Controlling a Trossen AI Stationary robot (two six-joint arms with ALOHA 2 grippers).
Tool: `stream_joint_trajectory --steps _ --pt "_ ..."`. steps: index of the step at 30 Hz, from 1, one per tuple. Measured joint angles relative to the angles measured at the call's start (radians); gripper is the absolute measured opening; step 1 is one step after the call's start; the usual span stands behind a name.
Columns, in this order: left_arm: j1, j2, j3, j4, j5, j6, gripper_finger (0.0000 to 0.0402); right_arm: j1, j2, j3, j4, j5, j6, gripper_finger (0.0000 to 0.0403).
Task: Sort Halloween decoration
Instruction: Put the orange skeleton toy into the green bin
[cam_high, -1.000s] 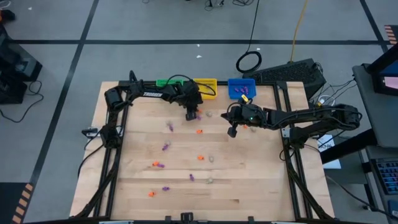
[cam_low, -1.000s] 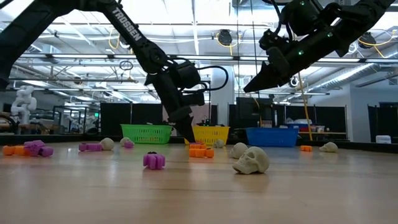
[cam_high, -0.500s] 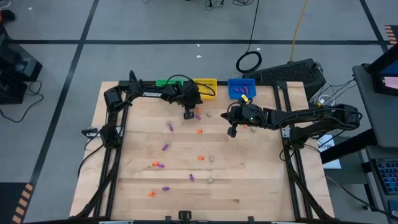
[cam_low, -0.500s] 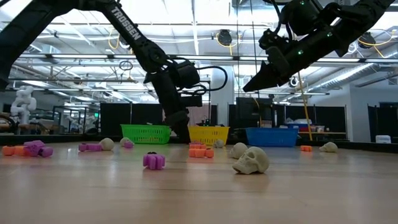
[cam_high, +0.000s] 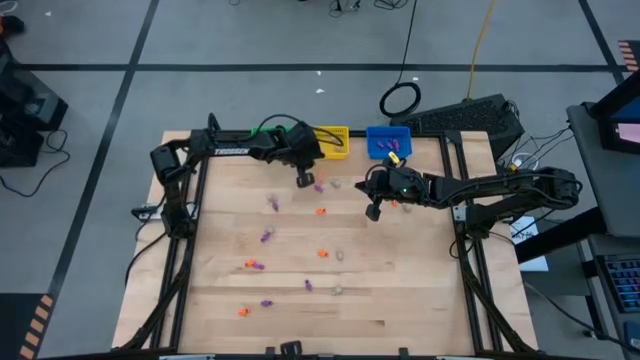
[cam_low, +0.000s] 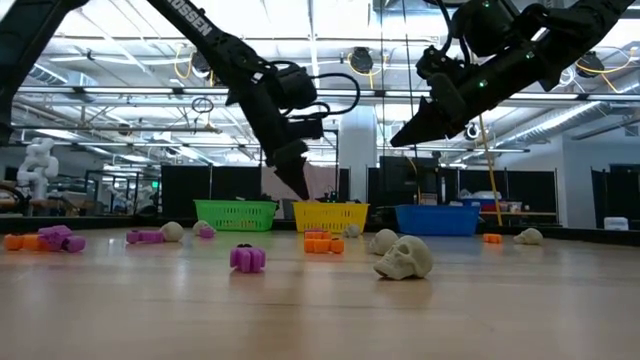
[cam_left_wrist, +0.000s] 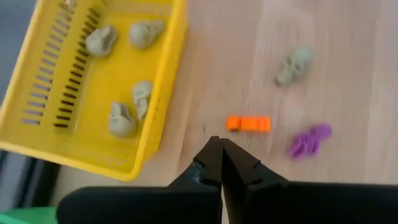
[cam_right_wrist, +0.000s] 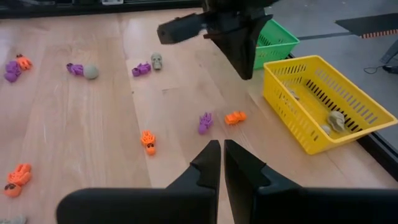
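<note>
Small orange, purple and beige trinkets lie scattered on the wooden table (cam_high: 400, 290). My left gripper (cam_left_wrist: 219, 142) hangs shut and empty above the table beside the yellow basket (cam_left_wrist: 158, 93). Just past its tips lie an orange piece (cam_left_wrist: 248, 123), a purple piece (cam_left_wrist: 310, 140) and a beige skull (cam_left_wrist: 294, 65). The high view places this gripper (cam_high: 303, 180) near the far edge. My right gripper (cam_right_wrist: 221, 144) is shut and empty, raised over the table's right half (cam_high: 373, 211). It shows high up in the low view (cam_low: 400, 140).
Green (cam_high: 262, 131), yellow (cam_high: 333, 135) and blue (cam_high: 388, 135) baskets stand in a row at the far edge. The yellow one holds several beige skulls (cam_left_wrist: 122, 119), the blue one purple pieces (cam_high: 393, 155). More trinkets, such as an orange one (cam_high: 320, 211), dot the table's middle and near left.
My left gripper has risen from the table beside the orange piece and carries nothing. The arm behind it has lifted too. The orange piece stays on the wood. My right gripper has kept still.
</note>
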Motion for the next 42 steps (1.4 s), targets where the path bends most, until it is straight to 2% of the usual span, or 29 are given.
stream_joint_trajectory --steps 4,6,9,14,19,24,26,42 --pt "0.023 0.022 0.001 0.021 0.057 -0.112 0.0032 0.001 0.000 0.000 0.000 -0.001 0.020 0.0009" --pt "0.029 0.034 -0.001 0.008 0.084 -0.111 0.0057 0.006 0.000 0.000 0.000 0.000 0.020 0.0009" --pt "0.024 0.038 -0.001 0.010 0.102 -0.005 0.0096 0.012 0.000 0.000 -0.001 -0.001 0.018 0.0009" --pt "-0.015 0.038 -0.001 0.015 0.097 0.303 0.0136 0.013 0.000 0.000 -0.004 -0.003 0.016 0.0009" --pt "-0.062 0.041 -0.001 0.023 0.079 0.571 0.0140 0.013 0.000 0.000 -0.008 -0.004 0.016 0.0009" --pt "-0.082 0.047 -0.001 0.014 -0.015 0.721 0.0133 0.013 0.000 0.000 -0.024 -0.004 0.016 0.0009" --pt "-0.081 0.047 0.000 0.014 -0.020 0.771 0.0132 0.013 0.000 0.000 -0.032 -0.004 0.015 0.0009" --pt "-0.086 0.122 0.000 0.045 -0.093 0.914 0.0132 0.013 0.000 0.000 -0.039 -0.005 0.006 0.0009"
